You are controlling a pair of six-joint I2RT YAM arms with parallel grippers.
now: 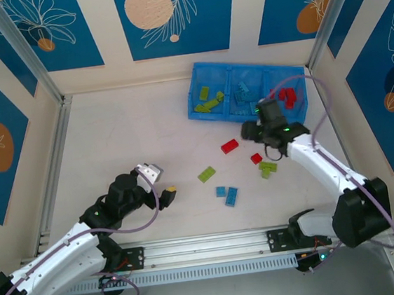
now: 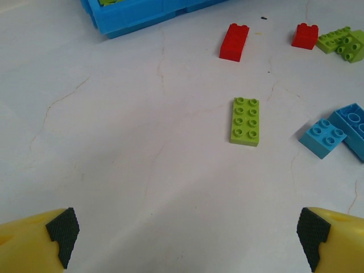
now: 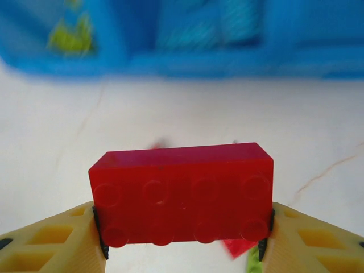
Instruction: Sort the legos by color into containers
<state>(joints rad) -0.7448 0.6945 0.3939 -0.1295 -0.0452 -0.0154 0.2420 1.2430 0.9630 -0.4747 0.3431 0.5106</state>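
A red brick (image 3: 182, 193) is gripped by its ends in the right gripper (image 3: 182, 242), just short of the tray (image 1: 200, 113) at upper right. It should be carried level over the rightmost compartment (image 1: 302, 86), where other reds (image 1: 288, 96) lie, and released low. The left gripper (image 2: 185, 244) is spread wide, empty.

no writing, label, brand, number or sign can be read on the legos (image 2: 245, 120), the blue tray (image 1: 193, 95), the tabletop (image 1: 125, 134) or the wall panels (image 1: 169, 16).
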